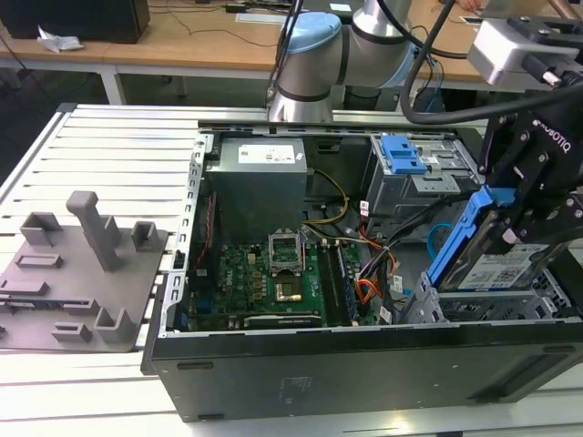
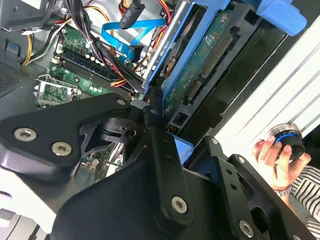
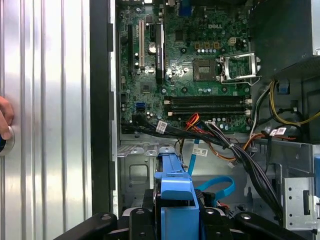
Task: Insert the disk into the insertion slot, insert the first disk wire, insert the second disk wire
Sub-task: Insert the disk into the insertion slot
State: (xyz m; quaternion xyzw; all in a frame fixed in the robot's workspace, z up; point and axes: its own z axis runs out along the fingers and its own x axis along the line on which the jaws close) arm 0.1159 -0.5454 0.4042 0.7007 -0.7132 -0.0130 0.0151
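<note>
The disk [image 1: 497,270], clamped in the gripper [image 1: 516,228], hung tilted, its long axis sloping down toward the insertion slot [image 1: 547,293] just beneath it, at the exterior view's right of the open computer case [image 1: 364,373] on the bench [image 1: 109,146]

The open computer case [image 1: 364,364] lies on the desk [image 1: 109,146], with a fixture plate [image 1: 82,273] beside it on the exterior view's left. Inside the case, the motherboard [image 1: 264,282] lies on the floor, and the power supply [image 1: 260,187] sits behind it. At the exterior view's right, my pincer [image 1: 519,228] holds the disk [image 1: 492,269] tilted over the insertion slot [image 1: 428,305], most of it outside. The taller bay [image 1: 410,177] stands behind the slot. The first disk wire [image 1: 366,291] lies between the motherboard and the slot. The second disk wire [image 1: 437,238] loops between the bay and the disk.
</note>
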